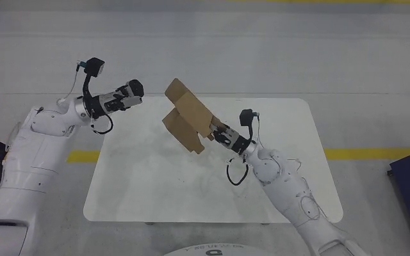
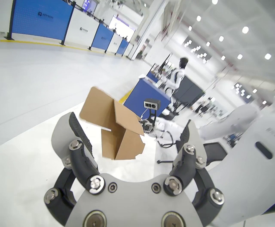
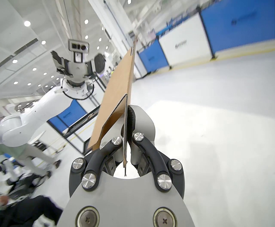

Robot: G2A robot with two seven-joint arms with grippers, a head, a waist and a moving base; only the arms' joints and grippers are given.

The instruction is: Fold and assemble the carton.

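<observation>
A brown cardboard carton (image 1: 188,115), partly unfolded with flaps sticking out, hangs tilted above the middle of the white table (image 1: 154,185). My right gripper (image 1: 214,132) is shut on one of its flaps, the cardboard edge (image 3: 125,133) pinched between the pads. My left gripper (image 1: 136,93) is held in the air over the table's far left corner, well apart from the carton, open with nothing between its fingers (image 2: 80,129). The left wrist view shows the carton (image 2: 117,126) ahead of it, its hollow side facing me.
The table's rounded white top has bare room in front and to the right (image 1: 288,160). A yellow floor line (image 1: 359,153) runs behind both sides of the table. Blue and white partition panels (image 2: 40,19) stand far off across the hall floor.
</observation>
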